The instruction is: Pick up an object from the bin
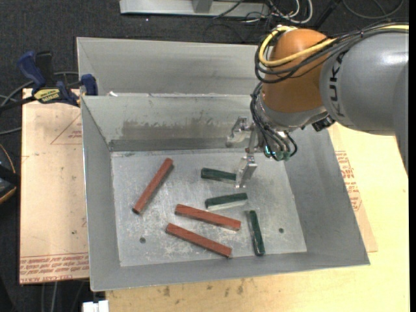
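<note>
Dark carpet and loose cables are showing behind a grey metal bin, which we are viewing from above. We are seeing the grey robot arm reaching in from the right, with an orange cover sitting on its wrist. Its gripper is hanging low over the right middle of the bin floor, its tip sitting just beside the right end of a short dark green bar. We cannot tell whether the gripper is spread wide or drawn narrow, nor whether it is touching that bar. A second green bar is lying just below the gripper, and a third green bar is lying lengthwise toward us near the front right. Three reddish-brown bars are lying further left: a slanted brown bar well apart at the left, a middle brown bar near the second green bar, and a front brown bar just beside it, nearest the front wall
</note>
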Robot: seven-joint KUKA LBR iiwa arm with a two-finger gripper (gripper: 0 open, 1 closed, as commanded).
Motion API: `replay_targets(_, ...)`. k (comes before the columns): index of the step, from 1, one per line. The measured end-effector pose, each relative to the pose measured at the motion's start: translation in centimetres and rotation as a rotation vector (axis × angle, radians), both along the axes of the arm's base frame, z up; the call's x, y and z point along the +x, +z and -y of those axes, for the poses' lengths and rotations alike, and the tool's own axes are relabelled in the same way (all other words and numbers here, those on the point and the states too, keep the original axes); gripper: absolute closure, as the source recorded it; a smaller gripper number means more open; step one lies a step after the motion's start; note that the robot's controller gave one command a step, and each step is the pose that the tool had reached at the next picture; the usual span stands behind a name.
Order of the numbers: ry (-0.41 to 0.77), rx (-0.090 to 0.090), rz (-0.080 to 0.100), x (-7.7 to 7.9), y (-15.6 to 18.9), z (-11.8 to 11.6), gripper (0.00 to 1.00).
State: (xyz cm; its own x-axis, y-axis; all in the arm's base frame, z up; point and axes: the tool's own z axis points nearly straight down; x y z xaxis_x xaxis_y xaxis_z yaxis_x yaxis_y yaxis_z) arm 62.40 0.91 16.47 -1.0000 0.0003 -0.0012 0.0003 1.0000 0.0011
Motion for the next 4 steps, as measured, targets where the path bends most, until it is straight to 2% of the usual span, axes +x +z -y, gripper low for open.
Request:
replay_targets(1,0.0,0.0,0.0,0.0,0.0,0.0,0.0)
replay_targets(2,0.03,0.001,0.012,-0.3,-8.6,0.2,1.0)
replay_targets(3,0.03,0.001,0.012,-0.3,-8.6,0.2,1.0)
replay_targets(4,0.039,-0.001,0.01,-0.4,8.4,0.1,1.0)
